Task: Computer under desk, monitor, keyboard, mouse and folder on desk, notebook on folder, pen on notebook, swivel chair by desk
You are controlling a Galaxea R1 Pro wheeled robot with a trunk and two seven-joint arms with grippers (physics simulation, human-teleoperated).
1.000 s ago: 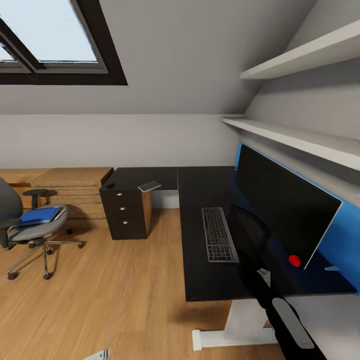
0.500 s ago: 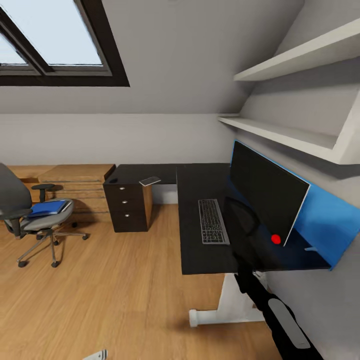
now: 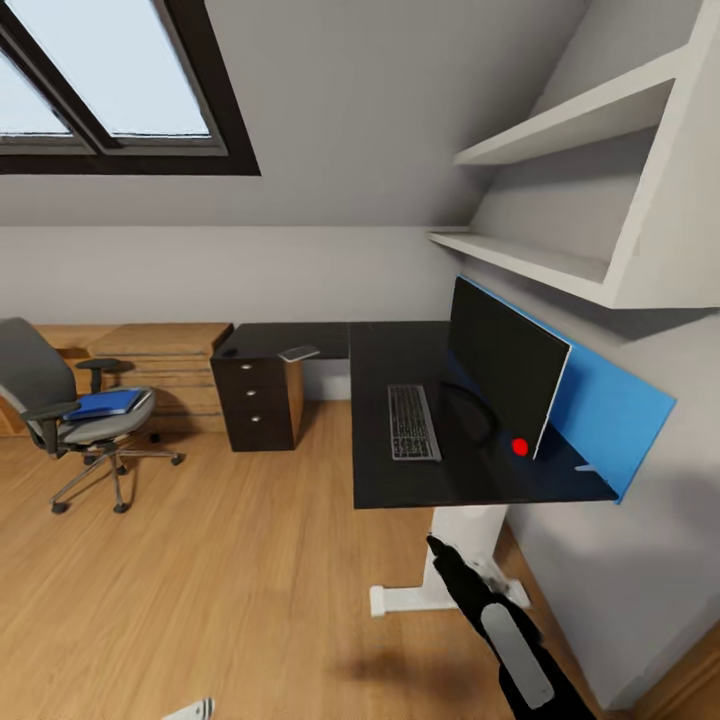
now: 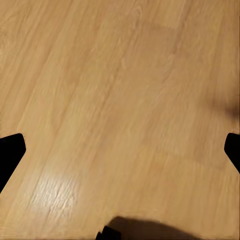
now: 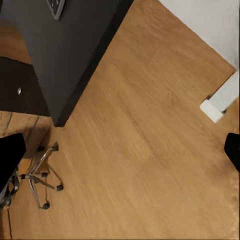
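Head view: desk (image 3: 400,350) L-shaped, black top, white leg, against the wall under the shelves (image 3: 560,140). Monitor (image 3: 503,365) upright on the desk, close to the blue back panel (image 3: 610,405); red dot at its lower corner. Keyboard (image 3: 412,422) flat on the desktop just in front of the monitor. Notebook (image 3: 298,353) lying on the desk's far wing above the drawer unit (image 3: 255,405). Swivel chair (image 3: 75,415) well apart from the desk, on the wood floor (image 3: 220,580), with the folder (image 3: 105,403) flat on its seat. Right arm (image 3: 495,630) low, beside the desk leg.

Left gripper (image 4: 120,150): fingertips (image 4: 10,150) wide apart, nothing between, floor beneath. Right gripper (image 5: 120,150): fingertips (image 5: 10,155) likewise spread wide, holding nothing, above floor by the desk corner and chair base.
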